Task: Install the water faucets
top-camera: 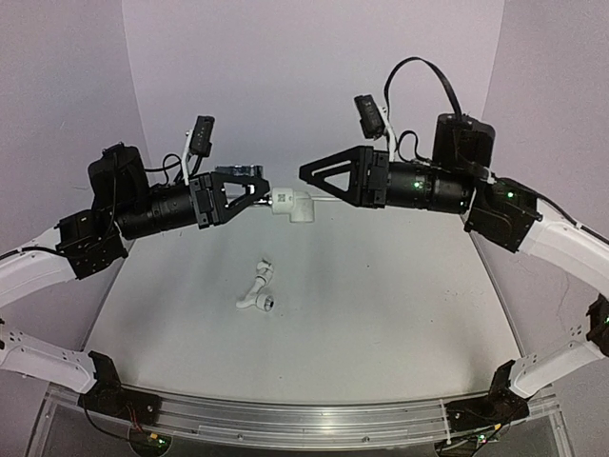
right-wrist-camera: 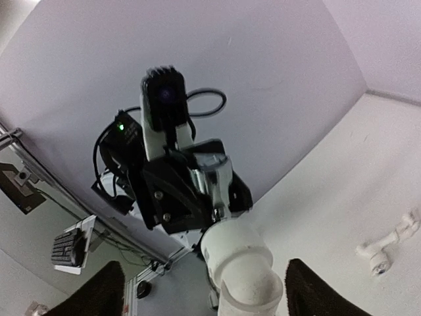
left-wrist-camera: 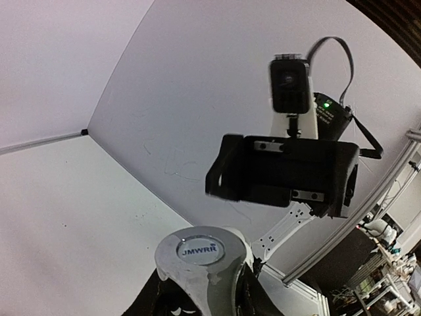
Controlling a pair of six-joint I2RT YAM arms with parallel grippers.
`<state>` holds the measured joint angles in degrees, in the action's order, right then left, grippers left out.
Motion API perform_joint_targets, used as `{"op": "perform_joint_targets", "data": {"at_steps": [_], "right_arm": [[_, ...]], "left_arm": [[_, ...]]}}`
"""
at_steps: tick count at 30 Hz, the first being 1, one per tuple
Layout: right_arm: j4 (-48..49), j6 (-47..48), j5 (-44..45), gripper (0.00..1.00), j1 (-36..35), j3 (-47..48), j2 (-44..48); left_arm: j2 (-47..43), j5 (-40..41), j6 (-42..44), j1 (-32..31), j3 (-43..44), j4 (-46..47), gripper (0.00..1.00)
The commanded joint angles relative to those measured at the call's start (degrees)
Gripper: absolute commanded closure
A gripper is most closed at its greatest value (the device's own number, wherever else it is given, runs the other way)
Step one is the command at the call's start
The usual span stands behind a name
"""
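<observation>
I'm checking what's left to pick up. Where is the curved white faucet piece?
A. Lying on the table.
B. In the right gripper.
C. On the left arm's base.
A: the white faucet piece lies alone on the table, while the left gripper holds a white fitting in the air.

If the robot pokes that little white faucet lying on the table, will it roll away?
Probably not far. The faucet is bent, so it would likely swivel or skid rather than roll. It looks stiff and smooth, so it may slide easily on the flat table.
</observation>
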<state>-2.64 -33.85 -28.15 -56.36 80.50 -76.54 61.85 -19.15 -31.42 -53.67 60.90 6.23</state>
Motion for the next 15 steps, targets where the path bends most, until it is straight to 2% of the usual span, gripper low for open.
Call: {"op": "perform_joint_targets", "data": {"at_steps": [1, 3, 5, 9, 15], "right_arm": [[-5.6, 27.9, 10.3, 0.08, 0.3, 1.9, 4.3], [-6.3, 44.4, 13.0, 0.05, 0.3, -0.2, 6.9], [-6.3, 60.2, 12.1, 0.02, 0.3, -3.0, 9.5], [-3.2, 90.1, 12.4, 0.02, -0.6, -8.8, 14.0], [7.1, 113.6, 15.1, 0.02, -3.3, -16.1, 15.3]], "left_arm": [[-2.9, 1.0, -8.1, 0.2, 2.2, 0.7, 1.0], [-2.9, 0.1, -11.9, 0.3, 2.3, 0.8, 1.0], [-1.9, -1.8, -15.2, 0.3, 2.9, 0.6, 1.0], [1.3, -7.6, -20.0, 0.5, 5.4, -0.8, 1.0], [5.2, -14.1, -25.6, 0.6, 7.5, 0.7, 1.0]]}}
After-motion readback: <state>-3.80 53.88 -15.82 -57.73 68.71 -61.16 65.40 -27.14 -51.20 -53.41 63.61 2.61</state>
